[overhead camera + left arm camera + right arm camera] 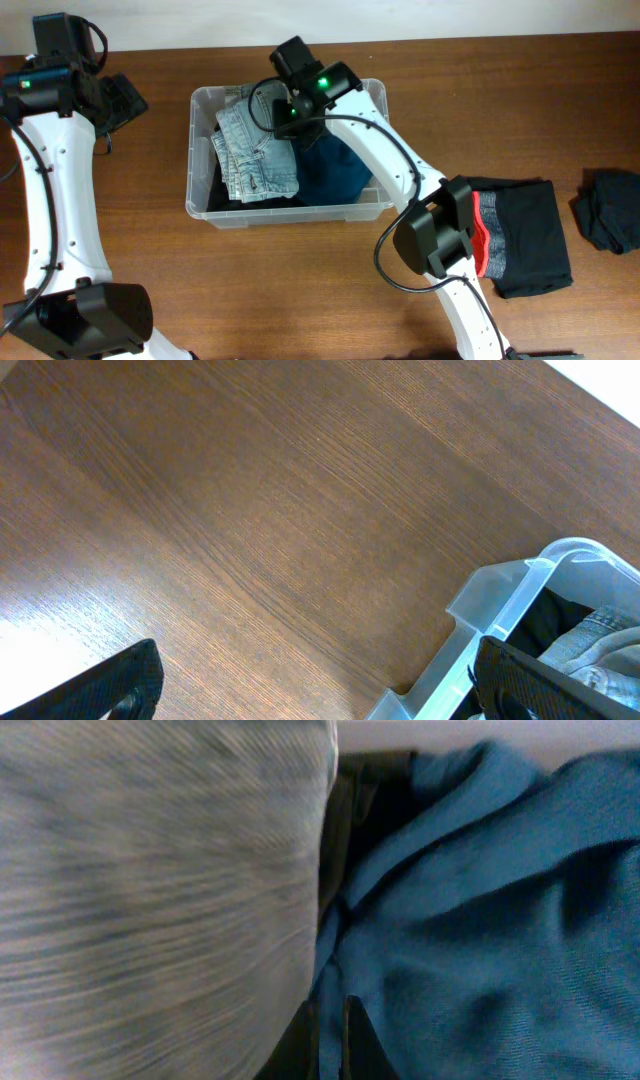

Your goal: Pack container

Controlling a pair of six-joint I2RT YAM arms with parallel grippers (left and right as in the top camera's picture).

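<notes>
The container (290, 214) is a clear plastic bin at the table's centre. In it lie folded light-blue jeans (255, 155) on the left and a blue garment (335, 170) on the right. My right gripper (285, 105) reaches down into the bin's far side. In the right wrist view the gripper (329, 1003) is shut, with the blue garment (480, 890) beyond its tips and the jeans (150, 890) close on the left. My left gripper (125, 100) hovers open, left of the bin. In the left wrist view it (315, 660) is empty above bare wood beside the bin's corner (500, 600).
A folded black garment with a red and grey band (520, 235) lies right of the bin, partly under my right arm. A crumpled dark garment (612, 208) sits at the table's right edge. Black cloth (225, 190) shows under the jeans inside the bin.
</notes>
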